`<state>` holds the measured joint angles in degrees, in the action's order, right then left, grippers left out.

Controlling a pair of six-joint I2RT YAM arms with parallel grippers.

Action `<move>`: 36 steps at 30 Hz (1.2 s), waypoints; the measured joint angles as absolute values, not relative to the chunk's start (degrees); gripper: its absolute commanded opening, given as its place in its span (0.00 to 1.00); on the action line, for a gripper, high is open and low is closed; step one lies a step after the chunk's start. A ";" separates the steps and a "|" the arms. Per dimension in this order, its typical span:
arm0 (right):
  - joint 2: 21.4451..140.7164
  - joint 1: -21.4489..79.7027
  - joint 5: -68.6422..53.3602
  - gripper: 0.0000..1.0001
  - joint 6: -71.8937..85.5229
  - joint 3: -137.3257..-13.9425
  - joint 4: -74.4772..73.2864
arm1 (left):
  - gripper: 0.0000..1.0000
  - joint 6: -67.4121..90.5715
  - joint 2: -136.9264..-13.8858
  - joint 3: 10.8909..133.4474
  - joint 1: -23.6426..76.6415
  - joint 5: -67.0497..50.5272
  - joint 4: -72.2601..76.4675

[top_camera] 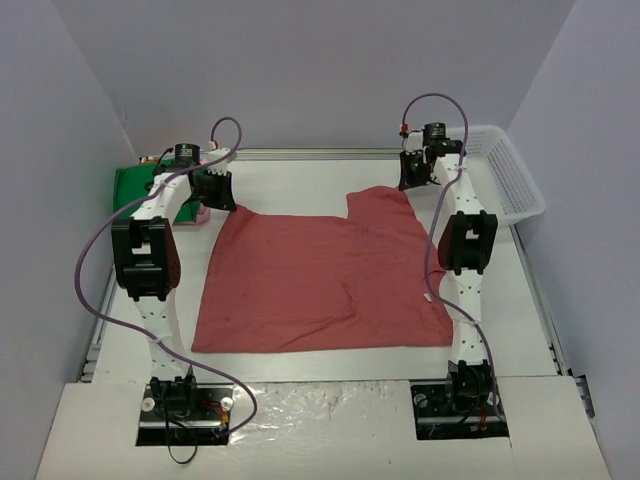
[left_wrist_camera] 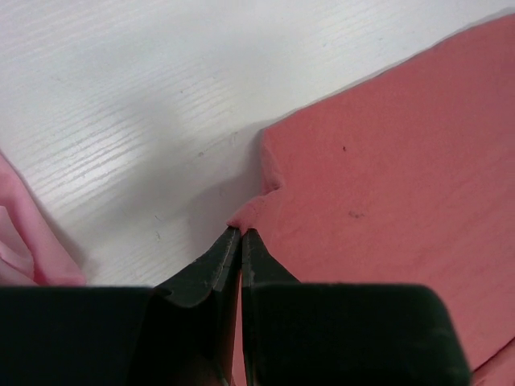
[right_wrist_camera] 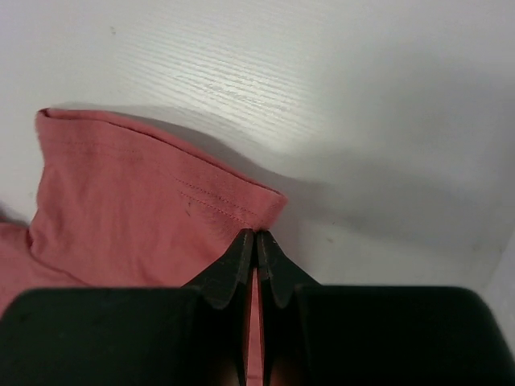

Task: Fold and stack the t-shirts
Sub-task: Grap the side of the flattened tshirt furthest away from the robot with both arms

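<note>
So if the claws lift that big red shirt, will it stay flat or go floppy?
Probably floppy: the large dusty-red cloth t-shirt lies limp with creases, so it would likely sag between the left claw and right claw pinching its far edge. It looks thin, so probably light.

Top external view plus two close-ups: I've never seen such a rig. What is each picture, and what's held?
Two robot arms are bolted to a white table. The overhead view shows both; each close-up comes from a camera on one wrist. A dusty-red t-shirt lies spread out. The left tool and right tool are each shut on its far edge. A green t-shirt and a pink t-shirt lie far left; a white mesh basket sits far right.
</note>
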<state>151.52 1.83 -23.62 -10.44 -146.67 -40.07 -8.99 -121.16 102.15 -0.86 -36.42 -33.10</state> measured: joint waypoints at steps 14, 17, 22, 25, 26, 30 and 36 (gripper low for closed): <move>132.62 1.10 -24.51 0.00 -13.19 -130.23 -40.10 | 0.02 -10.79 -115.79 97.23 -1.89 -41.34 -34.59; 129.01 1.04 -24.58 0.00 -13.76 -125.38 -40.18 | 0.02 -12.01 -113.51 95.46 -2.35 -42.39 -35.40; 123.39 0.86 -24.91 0.00 -14.74 -118.10 -40.40 | 0.02 -14.13 -109.97 92.95 -3.11 -43.68 -36.23; 120.42 0.71 -24.88 0.00 -15.14 -114.76 -40.56 | 0.02 -15.03 -108.18 91.13 -3.81 -44.49 -36.34; 119.50 0.67 -24.88 0.00 -15.18 -113.75 -40.51 | 0.02 -15.38 -107.59 90.30 -4.14 -44.84 -36.38; 116.29 0.67 -24.84 0.00 -15.29 -111.13 -40.47 | 0.02 -16.73 -105.73 87.35 -5.21 -45.69 -37.01; 111.11 0.67 -24.49 0.00 -15.33 -106.87 -40.71 | 0.02 -18.96 -103.33 83.99 -6.59 -47.05 -37.80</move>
<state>111.11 0.67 -24.49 -15.33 -106.87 -40.71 -18.96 -103.33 83.99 -6.59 -47.05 -37.80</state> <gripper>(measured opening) 0.005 0.029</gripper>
